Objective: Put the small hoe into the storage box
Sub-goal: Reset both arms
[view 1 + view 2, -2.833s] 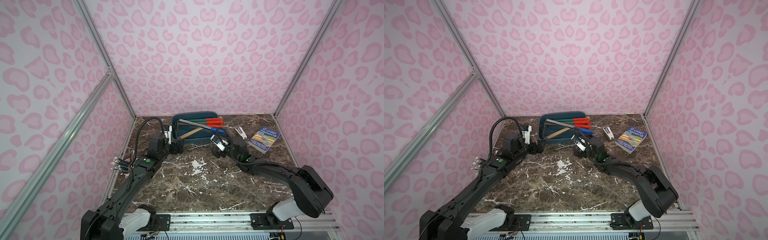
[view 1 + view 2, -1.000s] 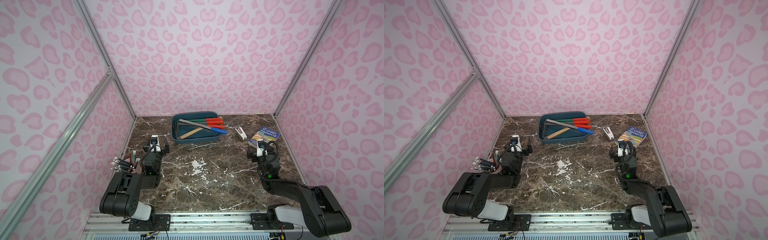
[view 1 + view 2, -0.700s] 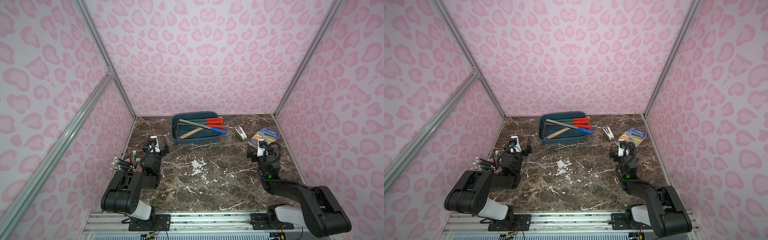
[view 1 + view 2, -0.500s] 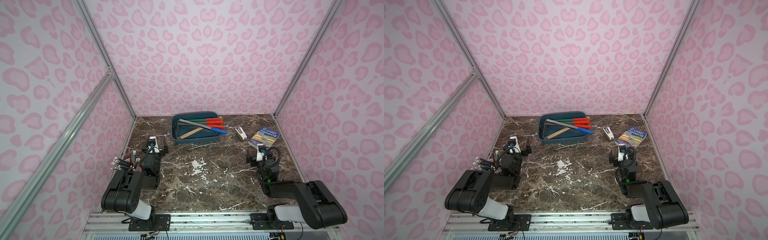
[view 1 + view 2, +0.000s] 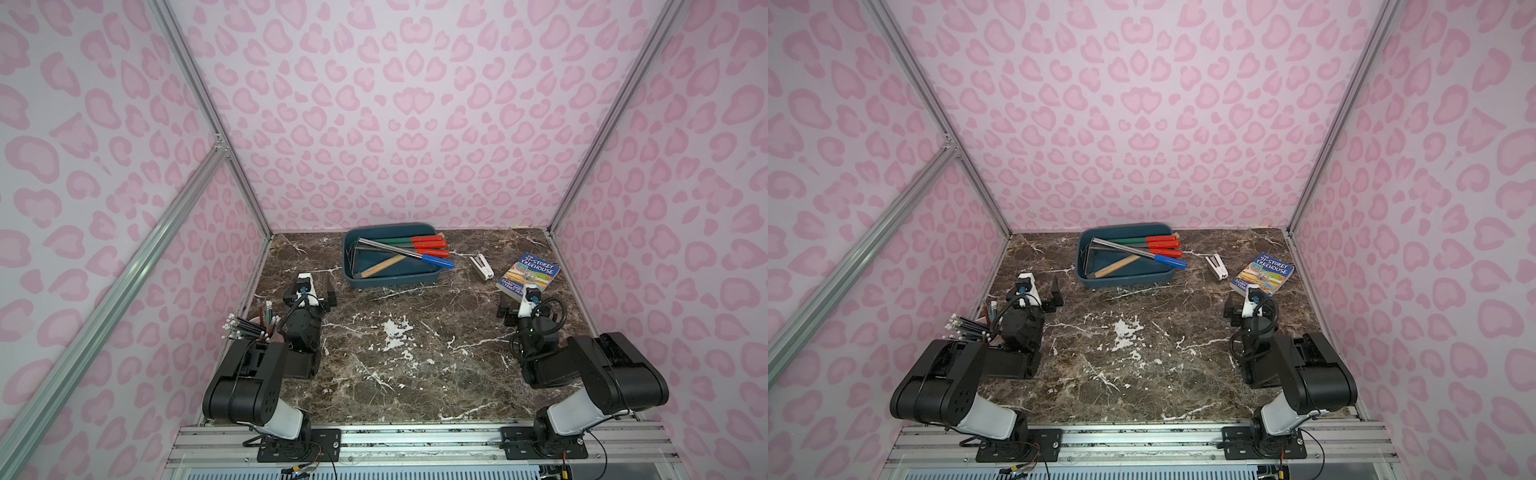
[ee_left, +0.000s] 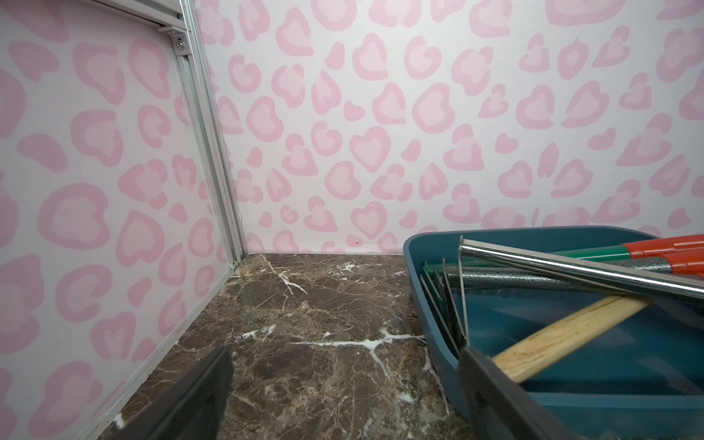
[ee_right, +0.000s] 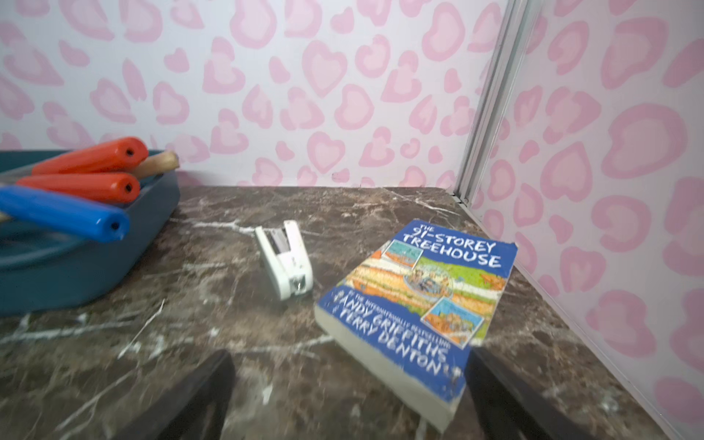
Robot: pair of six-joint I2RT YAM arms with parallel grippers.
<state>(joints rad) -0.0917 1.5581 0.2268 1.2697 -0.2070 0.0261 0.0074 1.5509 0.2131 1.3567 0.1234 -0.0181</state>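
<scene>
Long-handled tools (image 5: 400, 251) inside teal storage box (image 5: 390, 282)

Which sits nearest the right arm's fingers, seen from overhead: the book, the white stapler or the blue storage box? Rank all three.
Measured from the right arm's fingers in a top view:
1. The book: just beyond them, near the right wall.
2. The stapler: farther back, toward the middle.
3. The storage box: farthest, at the back centre.
</scene>
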